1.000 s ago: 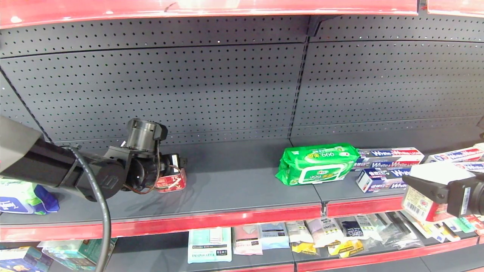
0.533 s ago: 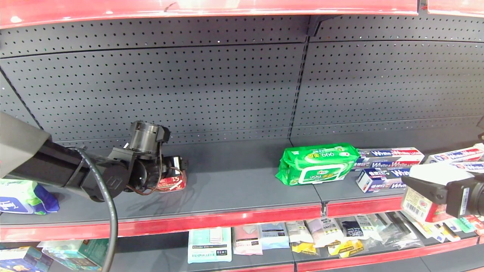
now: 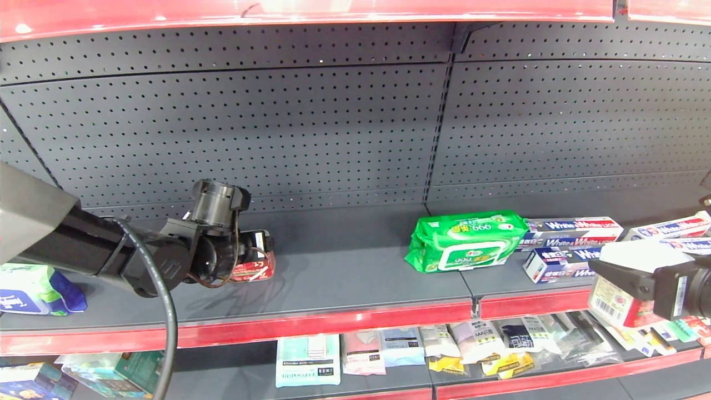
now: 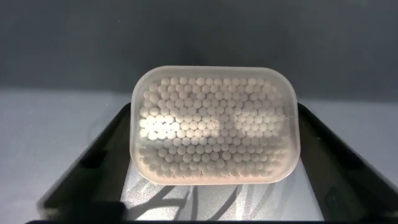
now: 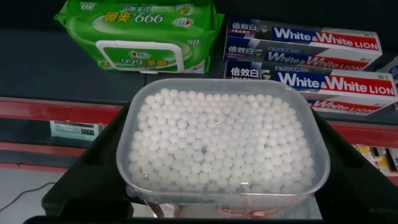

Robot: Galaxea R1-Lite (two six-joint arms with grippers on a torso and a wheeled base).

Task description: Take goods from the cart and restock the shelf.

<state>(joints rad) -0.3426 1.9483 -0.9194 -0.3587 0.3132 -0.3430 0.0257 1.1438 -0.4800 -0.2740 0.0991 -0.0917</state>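
The left claw [image 3: 251, 256], pinching a swab box [image 3: 257, 271], had stayed nearly still over the shelf [image 3: 344, 266]; placing seemed near. The right claw [image 3: 614, 278] pinched another swab box [image 3: 611, 303].

the left arm [image 3: 100, 250] hides most of the red swab box [image 3: 260, 268] on the shelf [image 3: 355, 266]. the right claw [image 3: 611, 286] runs off the edge, covering one end of the second swab box [image 3: 616, 303]. the tissue pack [image 3: 33, 286] is cut off too.
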